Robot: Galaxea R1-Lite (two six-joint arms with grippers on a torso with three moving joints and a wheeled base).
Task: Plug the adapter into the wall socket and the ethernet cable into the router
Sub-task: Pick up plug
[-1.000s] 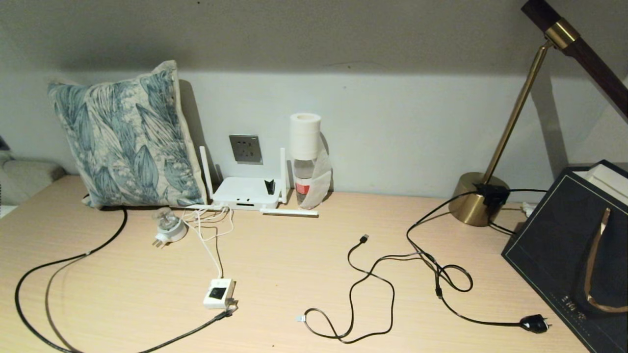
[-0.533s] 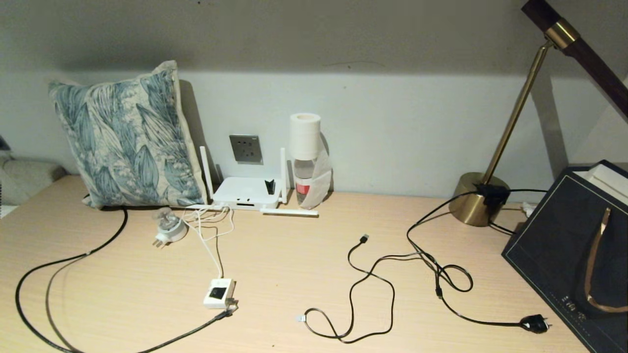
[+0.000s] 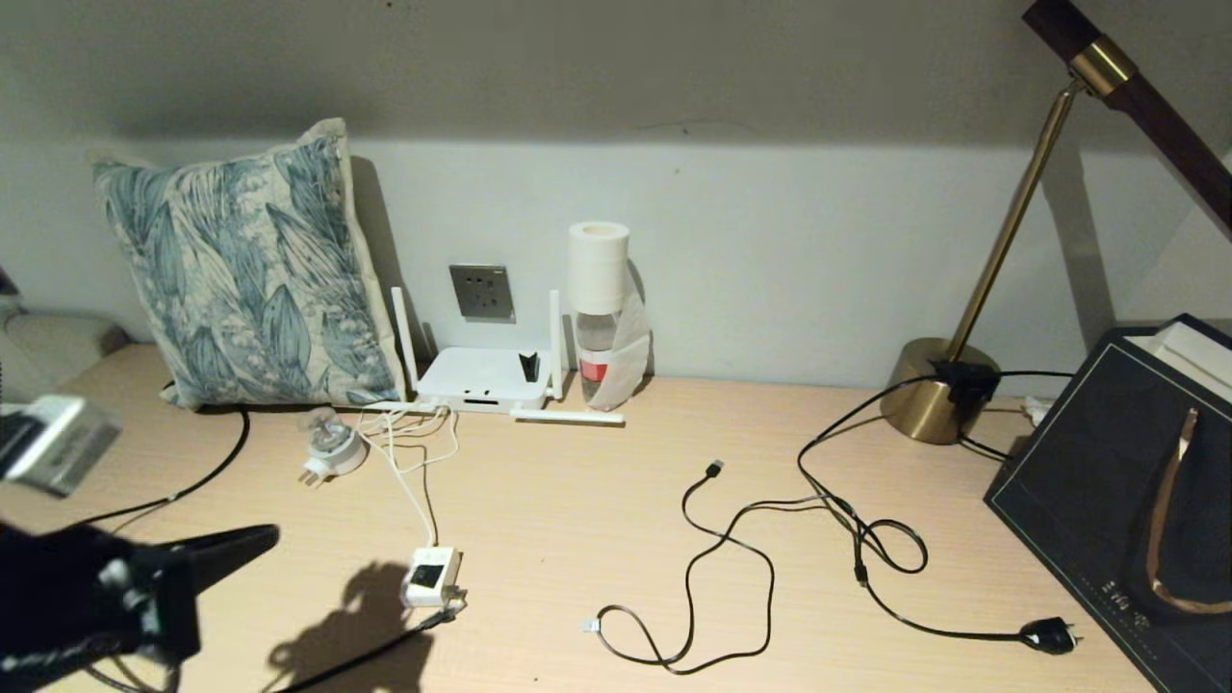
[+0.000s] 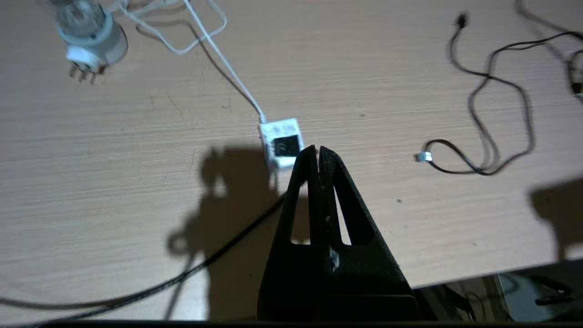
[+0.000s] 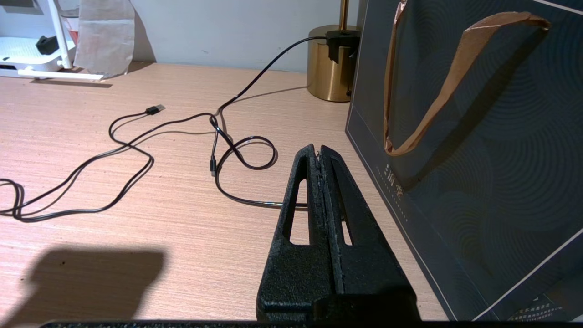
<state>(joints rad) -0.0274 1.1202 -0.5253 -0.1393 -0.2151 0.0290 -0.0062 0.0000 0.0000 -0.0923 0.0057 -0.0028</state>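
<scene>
A: Head view: where do the task items sit?
B: The adapter (image 3: 429, 576) lies on the bench (image 3: 597, 500) at about 7 o'clock; the ethernet cable (image 3: 438, 616) ends just beside it. The router (image 3: 484, 379) stands at 9 o'clock against the wall, directly below the wall socket (image 3: 482, 292). The left end effector (image 3: 260, 539) hangs at 8 o'clock above the bench, fingers together, empty.

A: Left wrist view?
B: The left end effector's (image 4: 317, 150) pressed-together tips hover over the bench just beside the adapter (image 4: 283, 143).

A: Right wrist view?
B: The right end effector (image 5: 317, 150), fingers together and empty, hangs beside a dark gift bag (image 5: 478, 150), above a lamp cord (image 5: 241, 159).
</scene>
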